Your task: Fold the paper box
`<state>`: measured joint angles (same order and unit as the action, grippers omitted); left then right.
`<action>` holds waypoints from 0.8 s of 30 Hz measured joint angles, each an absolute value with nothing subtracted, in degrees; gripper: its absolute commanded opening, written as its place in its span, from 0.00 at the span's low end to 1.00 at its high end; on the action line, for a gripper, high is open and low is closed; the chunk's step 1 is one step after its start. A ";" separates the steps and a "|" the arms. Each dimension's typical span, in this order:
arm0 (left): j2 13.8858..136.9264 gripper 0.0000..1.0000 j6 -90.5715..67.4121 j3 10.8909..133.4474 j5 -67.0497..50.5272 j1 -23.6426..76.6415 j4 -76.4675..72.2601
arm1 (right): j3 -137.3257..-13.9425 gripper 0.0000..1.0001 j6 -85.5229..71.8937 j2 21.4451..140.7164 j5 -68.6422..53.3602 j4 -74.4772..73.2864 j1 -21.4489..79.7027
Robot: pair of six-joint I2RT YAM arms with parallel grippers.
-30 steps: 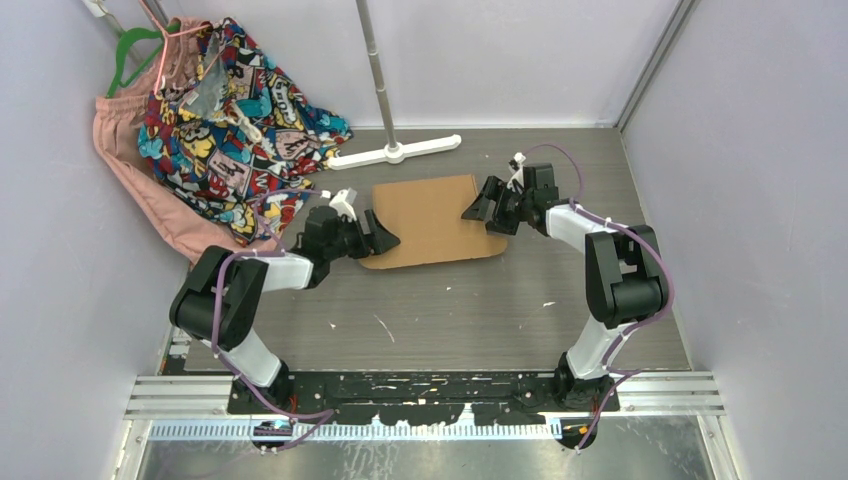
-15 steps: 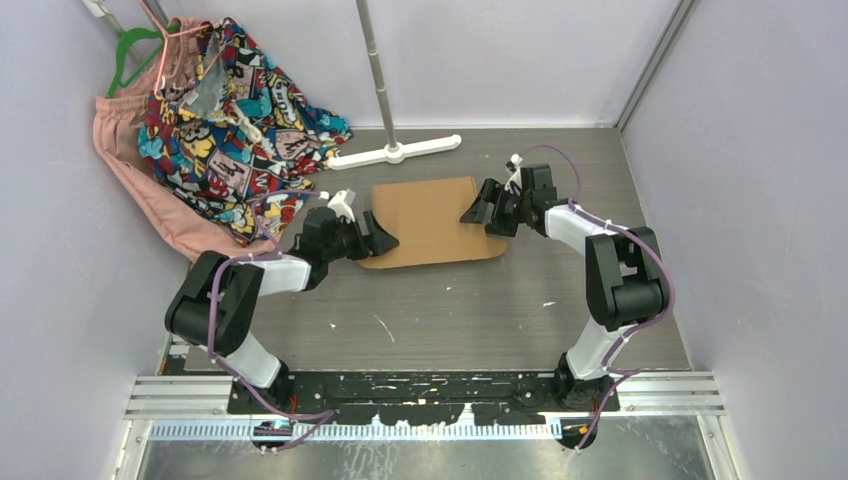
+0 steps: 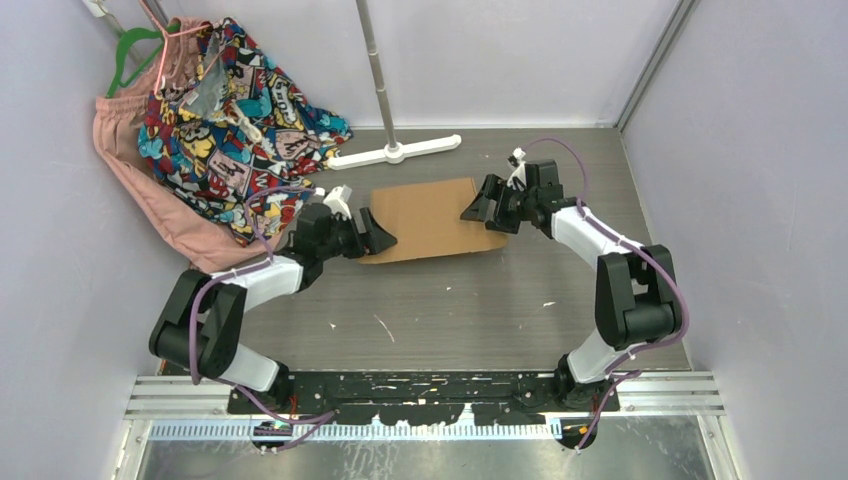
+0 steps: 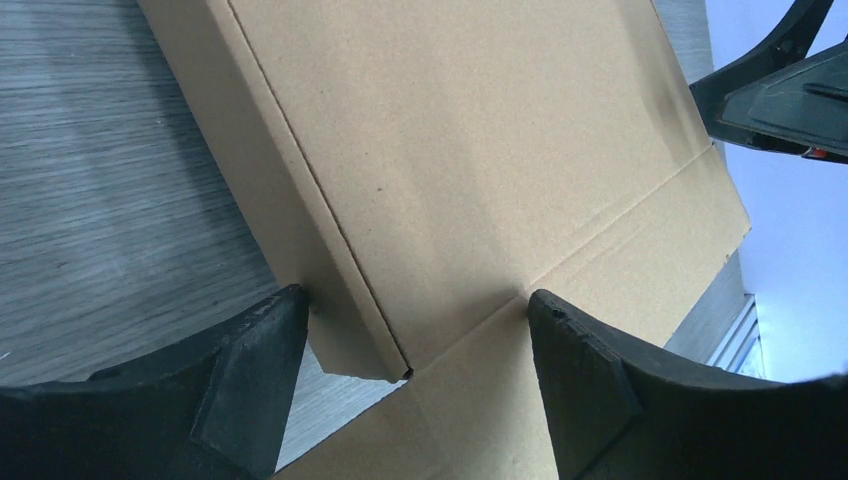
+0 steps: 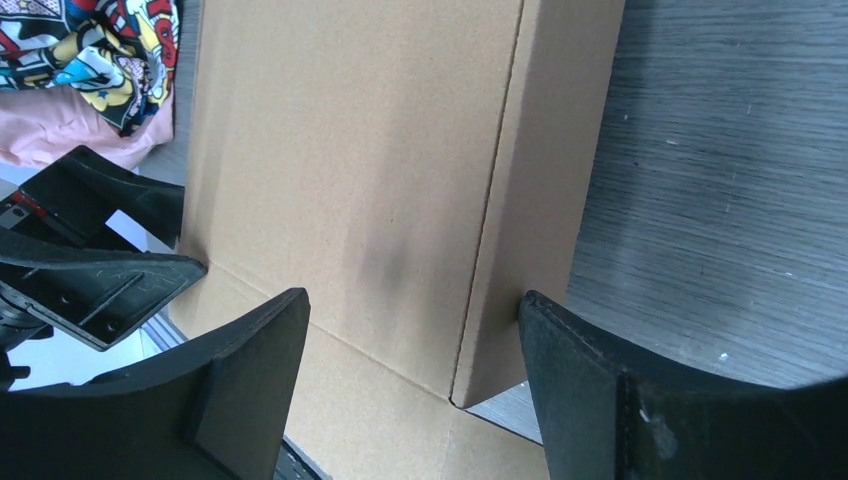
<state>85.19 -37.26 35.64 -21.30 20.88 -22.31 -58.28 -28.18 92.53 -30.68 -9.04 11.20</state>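
The paper box (image 3: 430, 218) is a shallow brown cardboard box lying on the grey table beyond the arms. My left gripper (image 3: 378, 232) stands open at its near left corner, and my right gripper (image 3: 478, 206) stands open at its right edge. In the left wrist view the box (image 4: 450, 150) fills the frame, and the left gripper (image 4: 415, 335) straddles a corner where a narrow side flap meets a crease. In the right wrist view the right gripper (image 5: 410, 335) likewise straddles the box (image 5: 350, 150) at a side flap's corner. Neither pair of jaws closes on the cardboard.
Colourful patterned clothes (image 3: 230, 110) and a pink garment (image 3: 140, 190) hang on hangers at the back left. A white stand base (image 3: 395, 153) with its pole (image 3: 372, 60) sits just behind the box. Lilac walls enclose the table on three sides.
Both arms have risen a little, their elbows swinging outward. The box's near edge has shifted slightly away. Both grippers stay open.
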 measured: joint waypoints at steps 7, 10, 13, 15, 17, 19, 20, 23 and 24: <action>82.39 0.81 -37.08 37.85 -21.85 20.88 -16.67 | -58.28 0.82 -28.21 89.95 -31.07 -10.15 11.20; 81.52 0.81 -37.08 39.03 -22.02 20.88 -13.91 | -58.28 0.82 -28.25 89.36 -31.31 -10.81 11.20; 81.28 0.81 -37.06 41.04 -22.11 20.86 -10.66 | -58.26 0.82 -28.47 88.95 -31.44 -11.33 11.18; 80.99 0.81 -37.06 42.30 -22.13 20.84 -8.56 | -58.24 0.82 -28.71 88.51 -31.46 -11.75 11.18; 80.34 0.82 -37.06 43.38 -22.11 20.82 -6.57 | -58.22 0.82 -29.08 87.96 -31.62 -12.14 11.18; 79.68 0.82 -37.06 44.53 -22.11 20.80 -4.69 | -58.17 0.82 -29.56 87.18 -31.70 -12.45 11.18; 79.33 0.82 -37.04 45.30 -22.11 20.73 -3.53 | -58.17 0.82 -29.87 86.74 -31.75 -12.51 11.18; 78.67 0.82 -37.06 46.81 -22.11 20.58 -1.34 | -58.17 0.82 -30.48 85.60 -32.01 -12.51 11.16; 78.48 0.82 -37.04 47.22 -22.13 20.56 -0.67 | -58.17 0.82 -30.61 85.34 -32.08 -12.51 11.14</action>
<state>78.48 -37.04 47.22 -22.13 20.56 -0.67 -58.17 -30.61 85.34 -32.08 -12.51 11.14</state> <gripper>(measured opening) 0.818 0.819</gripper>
